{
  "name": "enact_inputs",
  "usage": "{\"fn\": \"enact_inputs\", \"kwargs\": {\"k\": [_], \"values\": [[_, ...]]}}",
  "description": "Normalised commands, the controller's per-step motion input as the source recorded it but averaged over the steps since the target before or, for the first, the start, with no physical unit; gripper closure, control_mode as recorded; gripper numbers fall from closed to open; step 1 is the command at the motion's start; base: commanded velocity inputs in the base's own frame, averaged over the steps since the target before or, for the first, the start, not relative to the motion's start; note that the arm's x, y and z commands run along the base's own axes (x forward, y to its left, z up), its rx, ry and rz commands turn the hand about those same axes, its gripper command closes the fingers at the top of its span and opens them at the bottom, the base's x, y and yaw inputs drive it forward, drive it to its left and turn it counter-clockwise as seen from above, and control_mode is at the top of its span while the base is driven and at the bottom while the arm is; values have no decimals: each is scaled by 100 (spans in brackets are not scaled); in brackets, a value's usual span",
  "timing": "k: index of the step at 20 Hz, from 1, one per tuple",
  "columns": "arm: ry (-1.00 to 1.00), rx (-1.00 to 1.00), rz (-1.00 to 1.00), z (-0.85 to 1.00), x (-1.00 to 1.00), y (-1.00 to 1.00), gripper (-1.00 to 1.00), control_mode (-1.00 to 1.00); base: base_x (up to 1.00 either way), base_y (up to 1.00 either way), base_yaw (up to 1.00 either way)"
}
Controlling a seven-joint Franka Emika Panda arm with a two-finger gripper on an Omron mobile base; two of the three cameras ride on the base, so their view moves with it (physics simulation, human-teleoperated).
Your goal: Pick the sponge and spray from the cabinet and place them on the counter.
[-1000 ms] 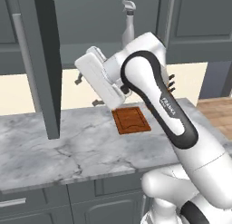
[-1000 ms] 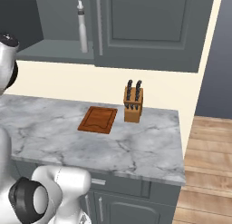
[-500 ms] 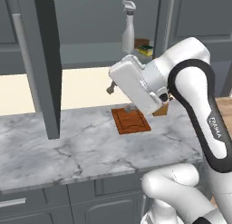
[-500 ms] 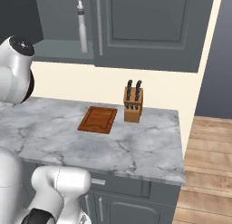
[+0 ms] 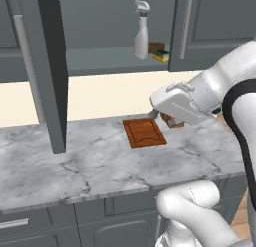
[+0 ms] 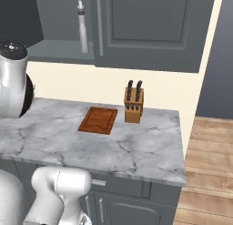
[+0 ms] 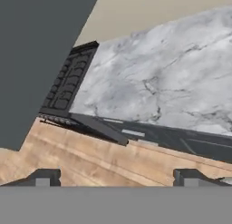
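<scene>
Writing: none legible on the spray, the knife block or any other surface
Cabinet [image 5: 45,66]: dark grey wall unit, left door swung open edge-on toward the camera; the right door [image 5: 210,26] is shut, with a long vertical silver handle
Cabinet contents: on the grey inner shelf, the spray [image 5: 142,31] stands upright, white trigger nozzle on top; just to its right lie a small brown box [image 5: 156,47] and, in front of it, the sponge [image 5: 161,55], yellow with a dark green top
Spray, right base view: the bottle [image 6: 83,28] stands at the shelf's right end, just left of the shut door's handle
Counter [image 5: 75,161]: grey-white veined marble slab over dark grey base units
On the counter: a brown wooden cutting board [image 5: 144,133] lies flat near the back wall; in the right base view a wooden knife block [image 6: 133,104] with dark handles stands just right of the board [image 6: 98,120], apart from it
Arm: the white hand is in the air nearer the left base camera, and in that view shows just right of the cutting board, well below the shelf
Gripper [image 7: 117,177]: jaws spread wide, nothing between them; the two dark tips [image 7: 43,177] sit far apart at the bottom of the hand view
Hand view: looks across wooden floor toward the marble slab's edge and a dark panelled front
</scene>
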Motion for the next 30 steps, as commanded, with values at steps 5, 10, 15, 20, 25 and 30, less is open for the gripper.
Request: {"fn": "enact_inputs", "kwargs": {"k": [5, 10, 15, 20, 25, 30], "values": [[-47, -17, 7, -1, -42, -58, -100, -100, 0, 0, 0], [-46, -7, 3, 16, -18, -60, -100, -100, 0, 0, 0], [-42, 0, 0, 28, 0, -59, -100, -100, 0, 0, 0], [-39, 2, 0, 35, 0, -54, -100, -100, 0, 0, 0], [-32, 7, 0, 38, 12, -45, -100, -100, 0, 0, 0], [-22, 8, 0, 15, 12, -23, -100, -100, 0, 0, 0]]}}
